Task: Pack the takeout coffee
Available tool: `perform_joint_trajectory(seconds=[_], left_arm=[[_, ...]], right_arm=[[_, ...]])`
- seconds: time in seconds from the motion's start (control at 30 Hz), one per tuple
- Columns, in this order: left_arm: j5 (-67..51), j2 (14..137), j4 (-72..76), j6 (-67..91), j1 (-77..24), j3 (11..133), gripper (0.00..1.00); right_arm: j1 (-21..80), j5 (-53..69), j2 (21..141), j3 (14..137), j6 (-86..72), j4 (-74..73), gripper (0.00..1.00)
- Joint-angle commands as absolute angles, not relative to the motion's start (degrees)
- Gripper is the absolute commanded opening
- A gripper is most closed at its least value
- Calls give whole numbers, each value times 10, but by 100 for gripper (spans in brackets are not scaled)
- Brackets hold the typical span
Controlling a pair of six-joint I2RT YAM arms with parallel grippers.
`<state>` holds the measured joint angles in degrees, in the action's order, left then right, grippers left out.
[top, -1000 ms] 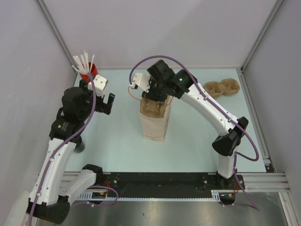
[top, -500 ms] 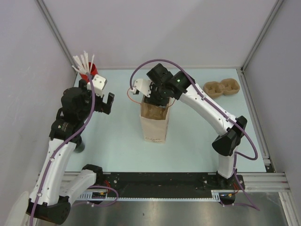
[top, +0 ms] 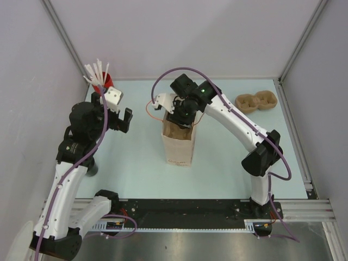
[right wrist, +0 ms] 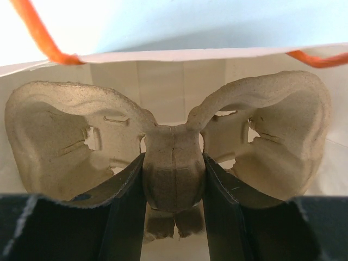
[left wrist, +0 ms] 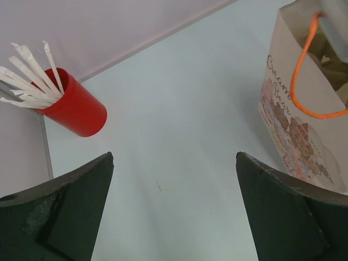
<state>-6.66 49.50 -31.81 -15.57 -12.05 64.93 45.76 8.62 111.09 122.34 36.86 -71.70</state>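
A small dark round thing [top: 92, 169], maybe the coffee cup, is half hidden by the left arm while a pulp cup carrier [right wrist: 65, 125] is held in the paper bag [top: 178, 144].
The dark thing is seen at the table's [top: 136, 157] left edge; which way it points cannot be told. The carrier's middle ridge is pinched by the half-closed right gripper [right wrist: 173, 163], its two cup holes spread side to side across the bag. The left gripper [left wrist: 174, 160] is spread wide with nothing held, near the red cup [left wrist: 76, 111] of straws [left wrist: 27, 62]. Another carrier [top: 256, 101] is lying far right.
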Motion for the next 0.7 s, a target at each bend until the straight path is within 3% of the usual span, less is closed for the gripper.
perform_joint_trajectory(seconds=[0.0, 0.67], left_arm=[[-128, 503, -300, -138, -116, 680, 99], [-380, 722, -317, -60, -117, 847, 99]], right_arm=[[451, 121, 1116, 1237, 362, -734, 38], [437, 126, 1114, 1252, 359, -754, 38]])
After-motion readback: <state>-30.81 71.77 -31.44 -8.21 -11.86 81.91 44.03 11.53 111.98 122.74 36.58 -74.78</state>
